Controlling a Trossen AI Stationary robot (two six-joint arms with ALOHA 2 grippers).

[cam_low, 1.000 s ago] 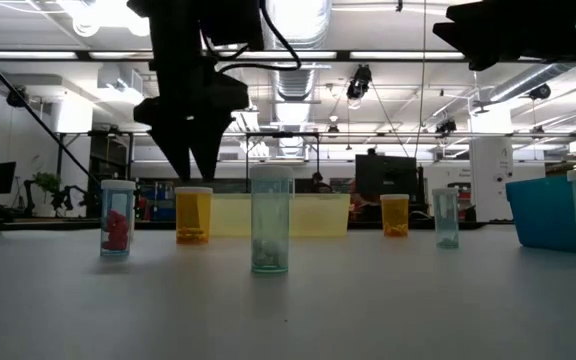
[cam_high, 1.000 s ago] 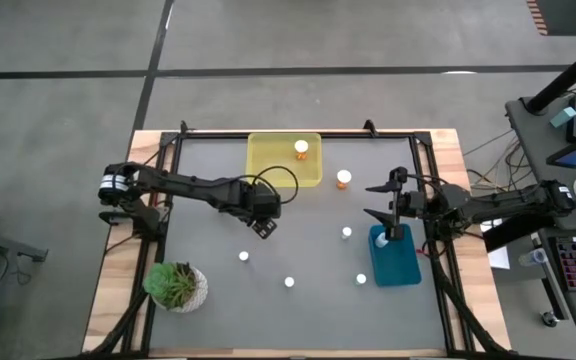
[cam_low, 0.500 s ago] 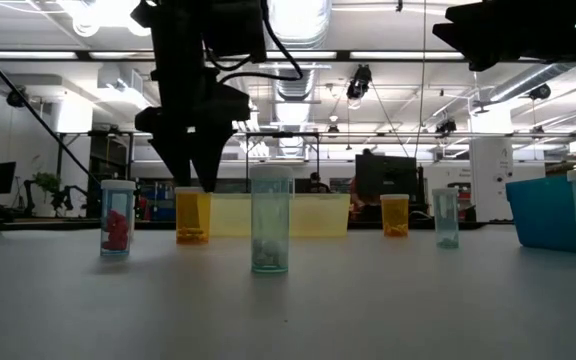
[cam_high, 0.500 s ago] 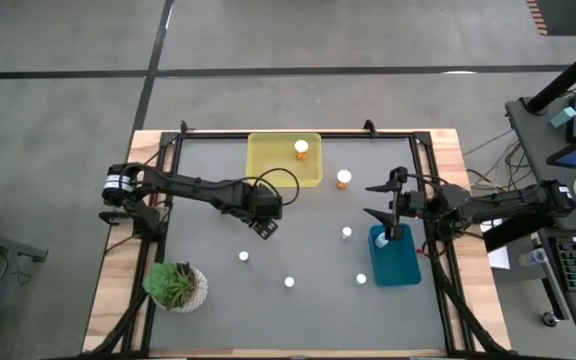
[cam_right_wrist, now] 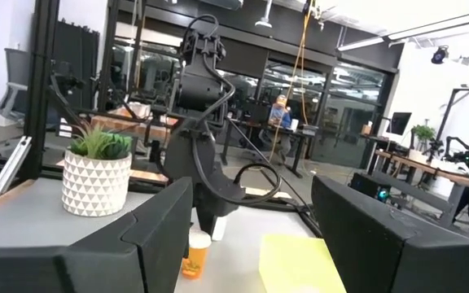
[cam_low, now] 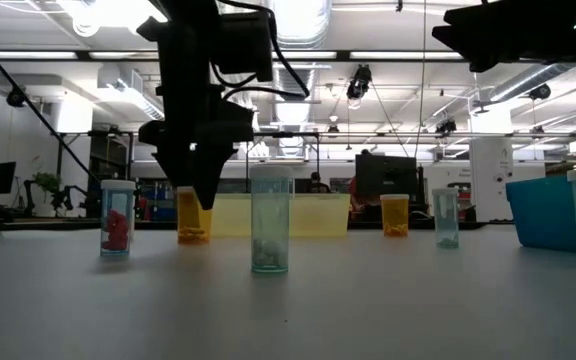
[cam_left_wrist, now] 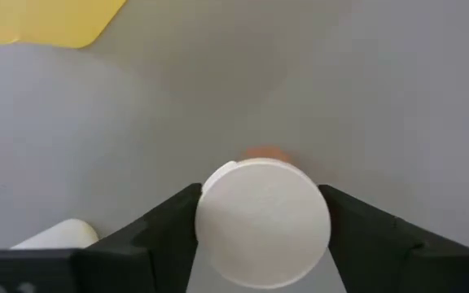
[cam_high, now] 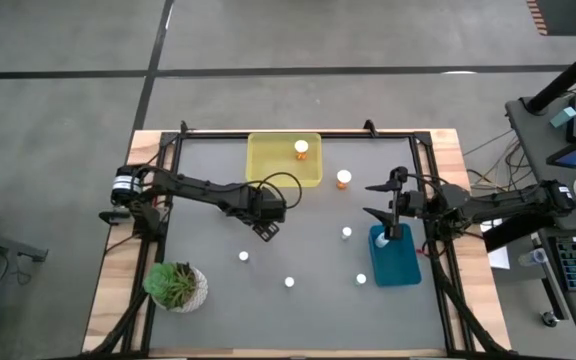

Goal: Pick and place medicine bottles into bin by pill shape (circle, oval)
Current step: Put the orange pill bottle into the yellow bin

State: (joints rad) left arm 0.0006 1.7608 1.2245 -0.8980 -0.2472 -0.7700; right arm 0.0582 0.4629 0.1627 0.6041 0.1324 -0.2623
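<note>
My left gripper (cam_high: 266, 229) is open, pointing down over an orange bottle (cam_low: 192, 216) with a white cap (cam_left_wrist: 263, 223). In the left wrist view its fingers stand close on either side of the cap; I cannot tell whether they touch it. The bottle stands upright on the grey table. My right gripper (cam_high: 373, 200) is open and empty, held high just behind the blue bin (cam_high: 395, 262). Another orange bottle (cam_high: 301, 150) stands in the yellow bin (cam_high: 268, 160), and one (cam_high: 343, 179) stands beside that bin. Small white-capped bottles (cam_high: 243, 256) (cam_high: 289, 282) (cam_high: 347, 232) stand on the table.
A potted green plant (cam_high: 176, 286) stands at the table's near left corner. One small bottle (cam_high: 360, 279) stands right beside the blue bin's left wall. In the low view a bottle with red pills (cam_low: 117, 218) and a clear bottle (cam_low: 270, 220) flank the left gripper.
My left gripper has gone down over the orange bottle, its fingertips dropping from above the cap to beside it. The bottle has stayed where it was.
</note>
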